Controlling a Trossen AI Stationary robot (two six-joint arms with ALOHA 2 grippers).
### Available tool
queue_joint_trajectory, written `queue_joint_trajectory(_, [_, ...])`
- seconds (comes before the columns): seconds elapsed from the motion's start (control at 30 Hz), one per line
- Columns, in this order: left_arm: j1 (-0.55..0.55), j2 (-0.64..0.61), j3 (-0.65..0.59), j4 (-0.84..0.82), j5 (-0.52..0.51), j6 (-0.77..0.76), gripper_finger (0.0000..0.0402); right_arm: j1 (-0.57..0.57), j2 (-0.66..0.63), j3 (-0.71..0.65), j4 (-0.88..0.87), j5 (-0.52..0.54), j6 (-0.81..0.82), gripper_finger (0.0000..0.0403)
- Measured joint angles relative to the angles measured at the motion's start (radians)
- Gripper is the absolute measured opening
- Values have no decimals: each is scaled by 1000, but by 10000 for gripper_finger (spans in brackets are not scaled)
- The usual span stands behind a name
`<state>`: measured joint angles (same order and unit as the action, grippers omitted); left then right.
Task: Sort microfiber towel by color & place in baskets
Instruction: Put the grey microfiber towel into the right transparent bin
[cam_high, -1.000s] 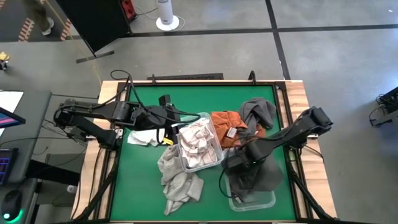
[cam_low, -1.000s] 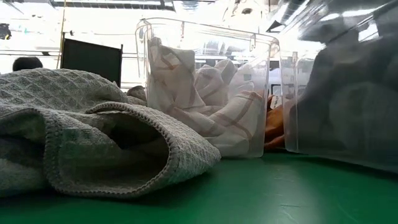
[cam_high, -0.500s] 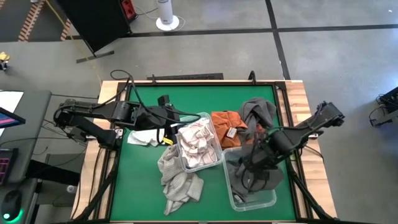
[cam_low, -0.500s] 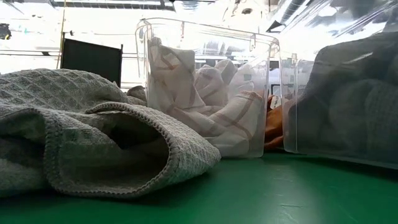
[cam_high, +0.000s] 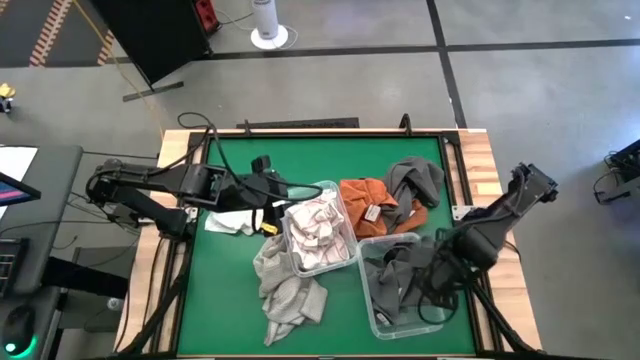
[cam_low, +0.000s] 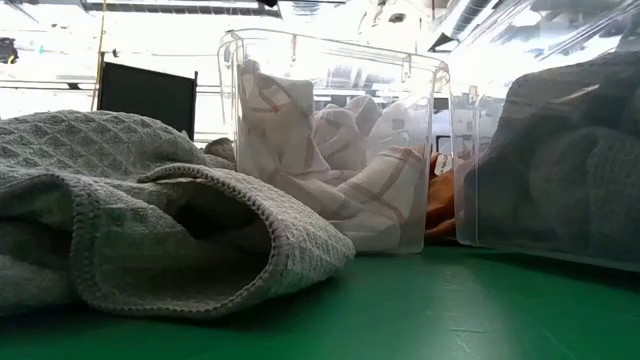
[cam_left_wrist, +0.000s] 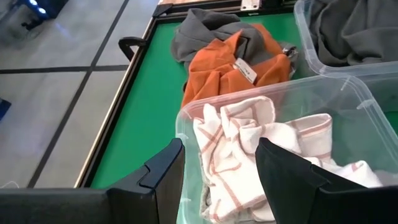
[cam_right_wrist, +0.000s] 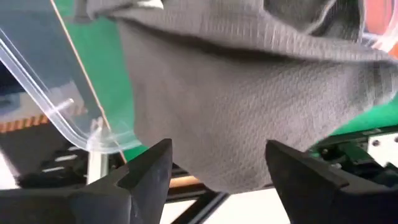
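At the lower right of the overhead frame, the right hand (cam_high: 428, 290) hangs over the right edge of the right basket (cam_high: 378, 322), fingers spread wide and holding nothing; a dark grey towel (cam_high: 395, 275) lies heaped inside that basket and drapes over its rim. At centre left, the left hand (cam_high: 272, 190) waits at the far corner of the left basket (cam_high: 345, 262), fingers apart and empty, above the white towels with red stripes (cam_high: 315, 226) packed in it. Outward from there, an orange towel (cam_high: 368, 205) and another dark grey towel (cam_high: 415, 180) lie on the green desk (cam_high: 215, 290) in the upper right, a light grey waffle towel (cam_high: 285, 290) lower centre, and a small white cloth (cam_high: 228, 221) at left. The grey drop looks finished. Next, a hand should fetch a loose towel.
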<state>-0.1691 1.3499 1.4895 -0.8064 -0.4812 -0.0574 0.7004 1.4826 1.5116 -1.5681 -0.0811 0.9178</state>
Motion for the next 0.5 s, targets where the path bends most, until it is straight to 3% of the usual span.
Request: queue_joint_trajectory(0.5, [-14,0,0,-15,0,-26,187,158,205,0,-6,-23,42,283])
